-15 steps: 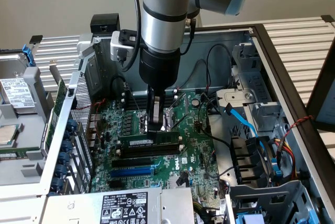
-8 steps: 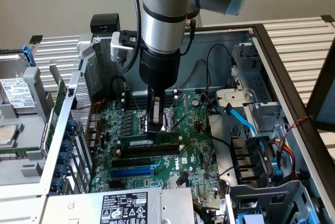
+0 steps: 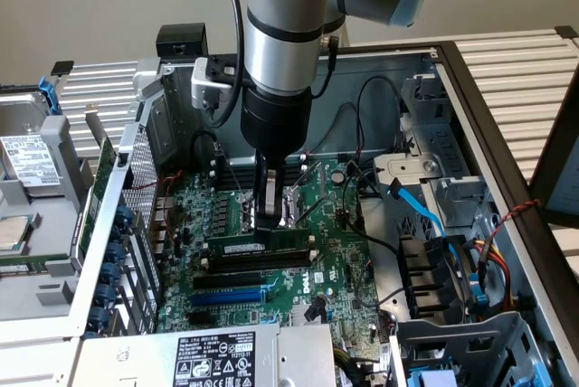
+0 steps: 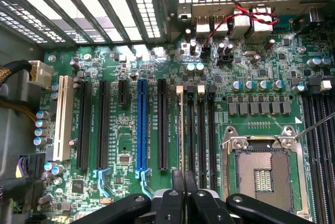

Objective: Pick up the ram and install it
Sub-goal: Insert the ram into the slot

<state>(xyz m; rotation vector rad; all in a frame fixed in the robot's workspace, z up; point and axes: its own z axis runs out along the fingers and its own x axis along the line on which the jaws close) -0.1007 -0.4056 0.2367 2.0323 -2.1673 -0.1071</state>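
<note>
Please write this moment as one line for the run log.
claw: shut on the ram | ram: on edge, along the black slots | blue slot: empty | seating: cannot tell

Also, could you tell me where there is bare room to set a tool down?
The slatted tabletop past the case's wall on the exterior view's right is bare. Inside, cables and the end effector at the ram crowd the board.

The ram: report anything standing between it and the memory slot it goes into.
Nothing visible does. The ram stands on edge right along a black slot, with no cable or part between them. The gripper is shut on the ram's top edge. Whether it is fully seated cannot be told.
</note>
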